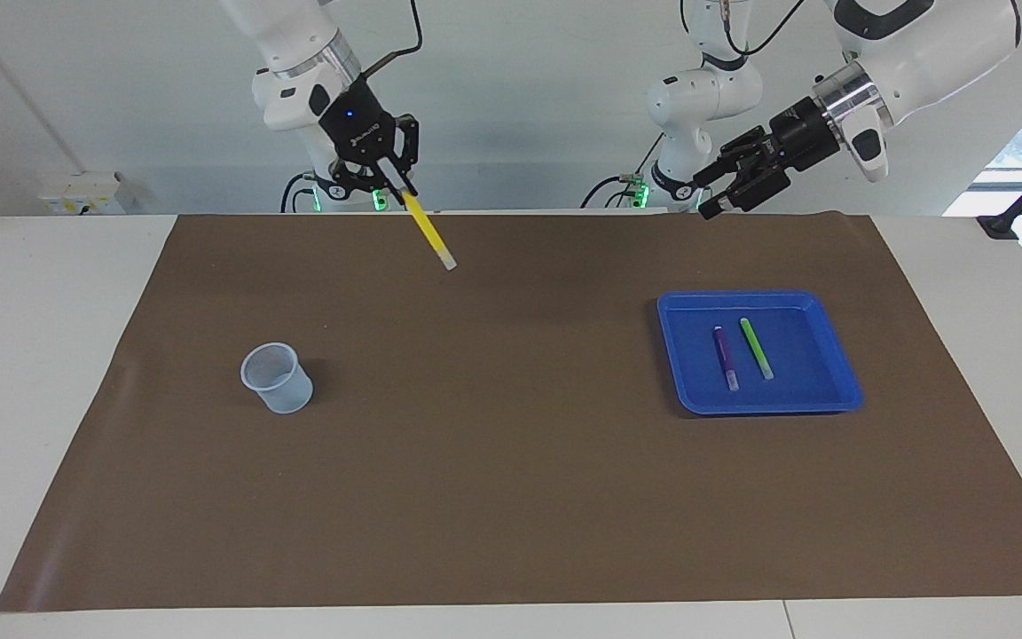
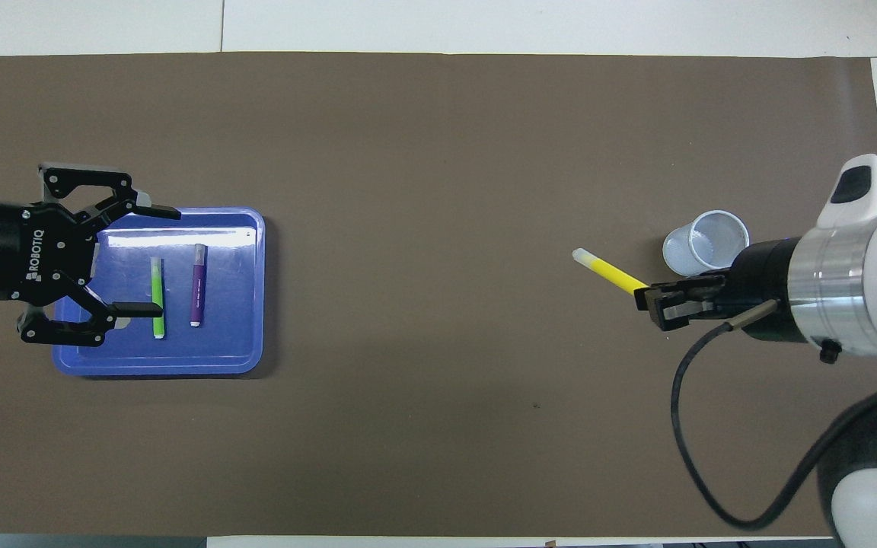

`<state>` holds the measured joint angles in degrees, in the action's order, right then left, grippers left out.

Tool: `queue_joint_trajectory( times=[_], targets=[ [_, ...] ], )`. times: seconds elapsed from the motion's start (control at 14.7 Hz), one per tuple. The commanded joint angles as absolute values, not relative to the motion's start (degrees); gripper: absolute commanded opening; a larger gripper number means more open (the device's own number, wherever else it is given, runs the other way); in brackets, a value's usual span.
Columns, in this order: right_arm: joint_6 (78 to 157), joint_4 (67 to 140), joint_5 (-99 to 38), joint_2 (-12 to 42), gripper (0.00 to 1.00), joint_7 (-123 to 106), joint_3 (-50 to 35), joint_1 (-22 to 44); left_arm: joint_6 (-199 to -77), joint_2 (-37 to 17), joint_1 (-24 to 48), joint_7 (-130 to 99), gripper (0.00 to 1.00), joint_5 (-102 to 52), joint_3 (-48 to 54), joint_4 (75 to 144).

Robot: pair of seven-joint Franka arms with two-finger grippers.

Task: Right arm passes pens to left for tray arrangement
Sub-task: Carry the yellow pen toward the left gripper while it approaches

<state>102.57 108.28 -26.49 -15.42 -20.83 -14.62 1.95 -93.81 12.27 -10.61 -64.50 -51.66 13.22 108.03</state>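
My right gripper (image 1: 406, 193) (image 2: 642, 293), the one with the blue light, is shut on a yellow pen (image 1: 429, 232) (image 2: 610, 272) and holds it in the air over the brown mat, its whitish end pointing down toward the table's middle. The blue tray (image 1: 830, 390) (image 2: 248, 304) lies toward the left arm's end; in it a purple pen (image 1: 725, 358) (image 2: 198, 285) and a green pen (image 1: 756, 348) (image 2: 157, 297) lie side by side. My left gripper (image 1: 708, 195) (image 2: 168, 261) hangs open and raised, seen over the tray's edge from above, holding nothing.
A small pale translucent cup (image 1: 277, 377) (image 2: 705, 242) stands upright on the brown mat (image 1: 511, 497) toward the right arm's end. A black cable (image 2: 682, 426) loops off the right wrist.
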Motion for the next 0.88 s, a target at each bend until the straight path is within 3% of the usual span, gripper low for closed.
queue_joint_trajectory(
  times=[0.0, 0.34, 0.61, 0.82],
  targets=[
    [104.7, 107.1, -30.9, -15.6, 0.00, -31.9, -17.3, 1.3, -95.5, 15.9, -8.4, -65.9, 1.00, -54.8, 12.8, 112.7],
    [105.8, 102.7, -32.1, -14.0, 0.00, -41.3, -22.1, 1.3, -98.3, 18.6, -4.1, -65.7, 1.00, -56.0, 12.8, 115.0],
    [105.7, 98.9, -32.0, -12.6, 0.00, -45.5, -24.3, 1.5, -106.7, 26.6, 0.4, -70.6, 1.00, -56.8, 12.9, 121.6],
    [105.7, 97.5, -30.9, -12.5, 0.00, -46.0, -27.5, 1.5, -109.2, 26.8, 1.1, -78.9, 1.00, -56.3, 15.5, 121.2]
  ],
)
